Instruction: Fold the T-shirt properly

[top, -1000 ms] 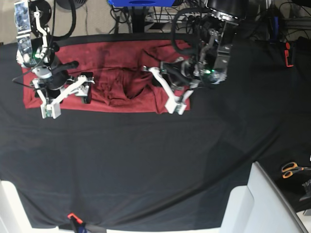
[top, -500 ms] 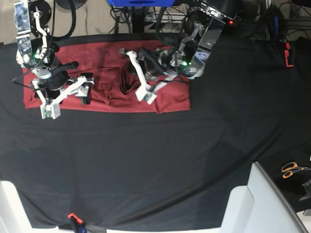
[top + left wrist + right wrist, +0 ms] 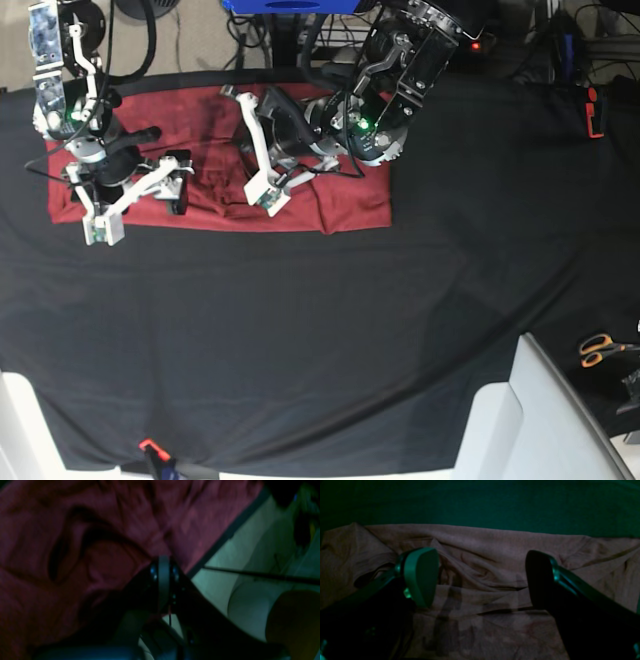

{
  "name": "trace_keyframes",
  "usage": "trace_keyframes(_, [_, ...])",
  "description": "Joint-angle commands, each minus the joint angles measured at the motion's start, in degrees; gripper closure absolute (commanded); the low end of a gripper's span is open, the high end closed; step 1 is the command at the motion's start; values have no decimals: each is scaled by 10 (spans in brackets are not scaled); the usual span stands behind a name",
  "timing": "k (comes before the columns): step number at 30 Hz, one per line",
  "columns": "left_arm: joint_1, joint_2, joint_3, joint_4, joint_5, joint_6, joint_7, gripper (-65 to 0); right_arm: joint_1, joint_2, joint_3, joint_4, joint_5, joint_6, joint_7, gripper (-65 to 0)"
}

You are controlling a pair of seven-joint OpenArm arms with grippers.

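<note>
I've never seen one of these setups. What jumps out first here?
A maroon T-shirt lies rumpled at the far edge of a big black cloth. Two black-fingered robot arms hang over it: the left gripper is shut over the shirt's middle, the right gripper open above its end. Orange scissors sit aside.

Table under a black cloth sheet (image 3: 320,330)
The T-shirt (image 3: 355,208) lies upper left; orange-handled scissors (image 3: 602,348) at the right edge.

The maroon T-shirt (image 3: 215,130) lies rumpled and spread flat along the black cloth's far edge.
</note>
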Motion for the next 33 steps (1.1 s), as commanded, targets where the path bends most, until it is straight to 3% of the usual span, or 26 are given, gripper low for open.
trace_keyframes(1, [-5, 4, -1, 17, -9, -2, -9, 0, 5, 3, 1, 10, 2, 2, 12, -509])
trace_keyframes(11, [2, -7, -109, 9, -3, -1, -5, 0, 5, 3, 1, 10, 2, 2, 12, -509])
trace_keyframes(17, [-3, -20, -118, -29, -5, -1, -6, 0, 5, 3, 1, 10, 2, 2, 12, -509])
trace_keyframes(33, [-54, -4, -115, -93, -5, -1, -9, 0, 7, -8, 5, -29, 2, 2, 15, -509])
